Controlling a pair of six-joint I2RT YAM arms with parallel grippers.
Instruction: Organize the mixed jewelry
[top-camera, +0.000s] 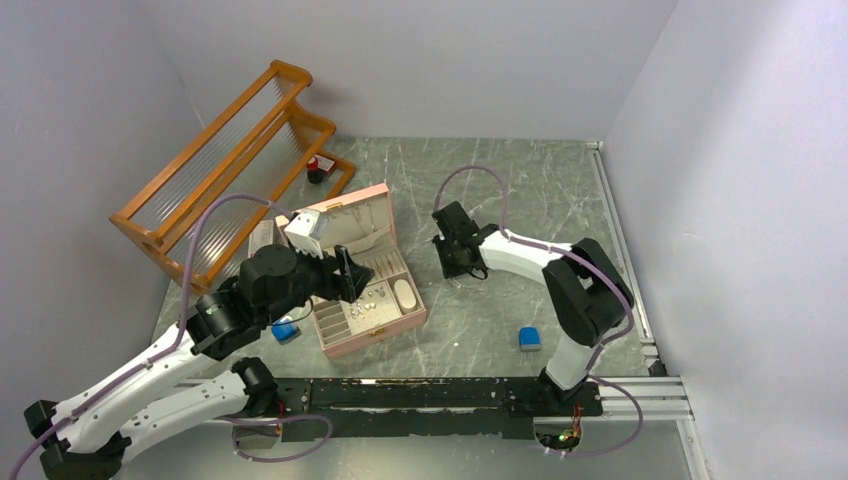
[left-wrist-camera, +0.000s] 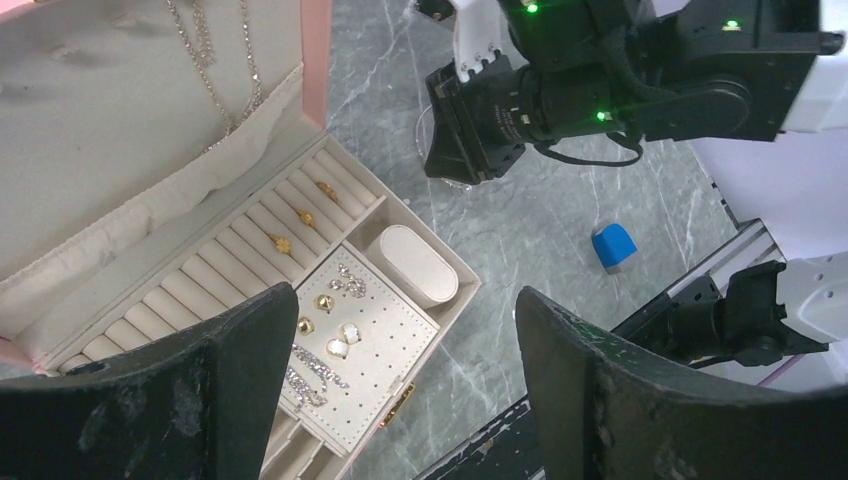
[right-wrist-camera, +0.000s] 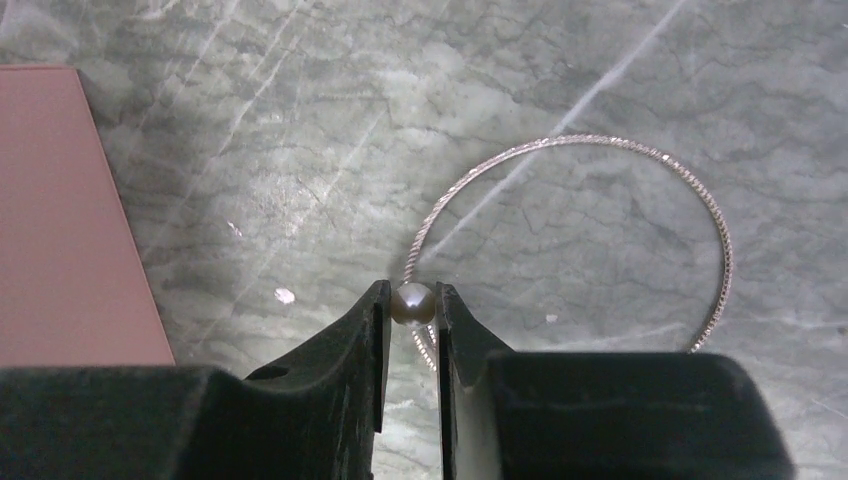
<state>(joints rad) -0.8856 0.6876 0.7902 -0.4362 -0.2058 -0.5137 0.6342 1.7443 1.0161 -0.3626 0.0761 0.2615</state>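
Observation:
A thin twisted wire hoop lies on the grey marble tabletop, with a small pearl bead on it. My right gripper is shut on that bead, right of the pink box; it also shows in the top view. The open pink box holds gold rings in its roll slots, small gold and sparkly earrings on the white pad, and chains in the lid. My left gripper is open and empty, hovering above the middle of the box.
An orange wooden rack stands at the back left, with a small red and black object beside it. One blue block lies front right, another left of the box. The box side is left of the right gripper.

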